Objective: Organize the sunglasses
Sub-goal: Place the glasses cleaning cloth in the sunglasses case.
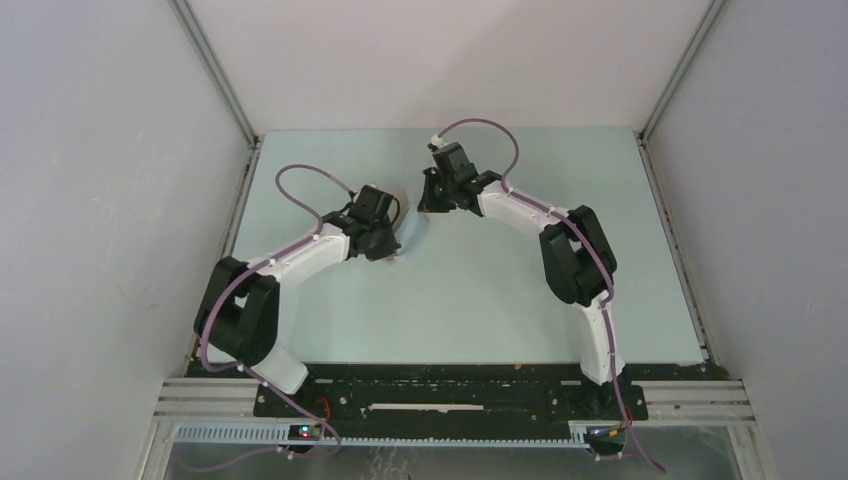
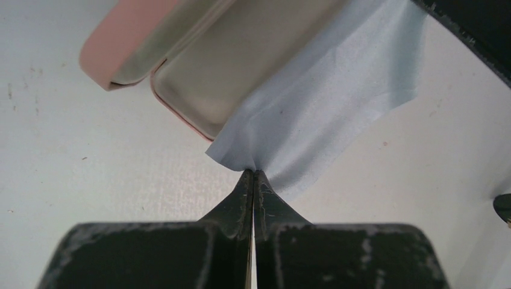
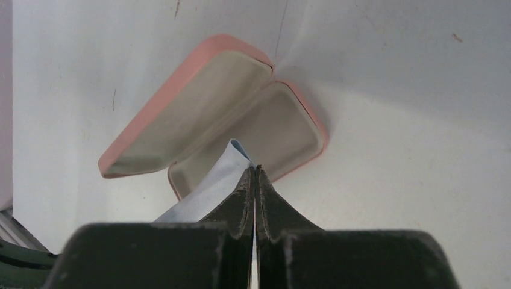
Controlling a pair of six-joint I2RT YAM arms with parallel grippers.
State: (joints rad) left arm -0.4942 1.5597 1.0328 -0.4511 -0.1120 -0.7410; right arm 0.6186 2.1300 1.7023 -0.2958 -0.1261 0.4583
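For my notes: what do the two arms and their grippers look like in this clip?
The left arm and right arm have white link shells with bulky black joint housings. A thin purple cable loops along each. The left gripper and right gripper have black fingers tapering to thin points, scuffed pale grey on their blocks.

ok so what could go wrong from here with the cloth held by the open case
The left pincer pinches only a small fold at the edge of the cloth, so it could slip free if the arms pull apart. The right pincer grips a corner close by the open case; lowering it might knock the lid or shove the case.
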